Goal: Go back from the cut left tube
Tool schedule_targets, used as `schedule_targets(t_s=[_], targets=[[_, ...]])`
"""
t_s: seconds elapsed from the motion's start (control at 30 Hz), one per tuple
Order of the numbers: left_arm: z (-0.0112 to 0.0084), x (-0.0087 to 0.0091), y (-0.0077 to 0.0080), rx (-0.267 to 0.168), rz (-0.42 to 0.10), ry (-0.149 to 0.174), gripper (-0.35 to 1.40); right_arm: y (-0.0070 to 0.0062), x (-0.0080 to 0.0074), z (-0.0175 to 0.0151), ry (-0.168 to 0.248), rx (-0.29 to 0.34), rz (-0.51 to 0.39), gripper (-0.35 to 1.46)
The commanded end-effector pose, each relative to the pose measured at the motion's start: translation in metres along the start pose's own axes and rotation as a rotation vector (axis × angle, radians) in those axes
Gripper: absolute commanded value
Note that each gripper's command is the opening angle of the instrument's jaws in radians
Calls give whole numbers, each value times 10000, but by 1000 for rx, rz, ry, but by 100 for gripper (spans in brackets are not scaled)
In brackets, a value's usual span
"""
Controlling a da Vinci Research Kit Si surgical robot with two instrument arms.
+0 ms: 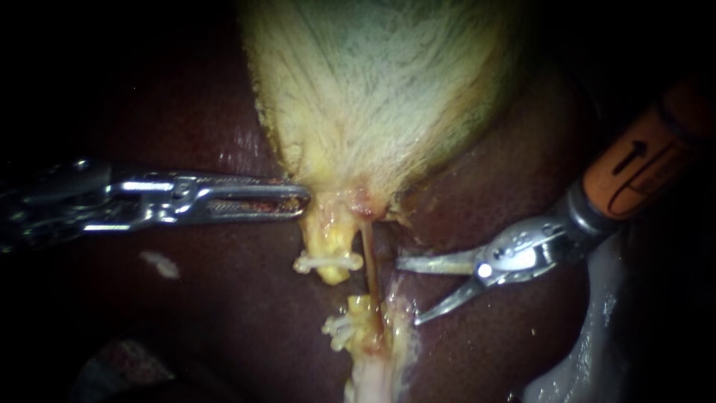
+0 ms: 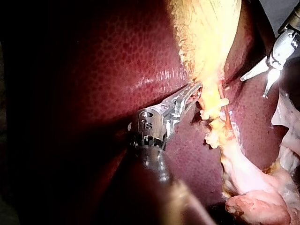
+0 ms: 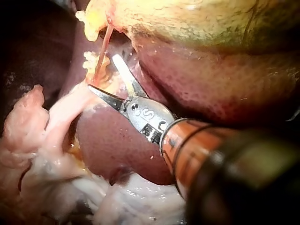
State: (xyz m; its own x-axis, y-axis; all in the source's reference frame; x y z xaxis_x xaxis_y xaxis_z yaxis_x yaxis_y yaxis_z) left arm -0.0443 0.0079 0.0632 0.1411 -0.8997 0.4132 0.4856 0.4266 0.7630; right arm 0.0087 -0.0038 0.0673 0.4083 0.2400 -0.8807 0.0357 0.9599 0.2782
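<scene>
The pale yellow gallbladder (image 1: pixel 380 97) hangs over the dark liver (image 1: pixel 224 313). Below its neck the left tube is cut. Its upper stump (image 1: pixel 330 257) carries a white clip (image 1: pixel 328 262), and its lower stump (image 1: pixel 358 317) carries white clips (image 1: pixel 339 328). A thin reddish right tube (image 1: pixel 368 261) runs whole beside them. My left instrument (image 1: pixel 302 201) is shut on the gallbladder's neck edge, also seen in the left wrist view (image 2: pixel 196 90). To the right of the tubes, a little apart from them, my right instrument (image 1: pixel 409 291) holds its two blades open on nothing (image 3: pixel 105 77).
Pale pinkish loose tissue (image 1: pixel 589 351) lies at the lower right and under the lower stump (image 3: pixel 51 126). Liver surface surrounds the tubes on both sides. A small white fleck (image 1: pixel 159 263) sits on the liver below my left instrument's shaft.
</scene>
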Motion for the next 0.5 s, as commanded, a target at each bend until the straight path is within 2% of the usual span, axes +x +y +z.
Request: schedule_targets(t_s=[0.03,0.23,0.5], targets=[[0,0,0,0,0,0,-35,3,1,-4,-2,-7,-11,143],[0,0,-1,0,0,0,-35,15,4,-29,-19,-41,-53,143],[8,4,-2,-6,2,-3,-35,14,3,-31,-21,-43,-58,143]])
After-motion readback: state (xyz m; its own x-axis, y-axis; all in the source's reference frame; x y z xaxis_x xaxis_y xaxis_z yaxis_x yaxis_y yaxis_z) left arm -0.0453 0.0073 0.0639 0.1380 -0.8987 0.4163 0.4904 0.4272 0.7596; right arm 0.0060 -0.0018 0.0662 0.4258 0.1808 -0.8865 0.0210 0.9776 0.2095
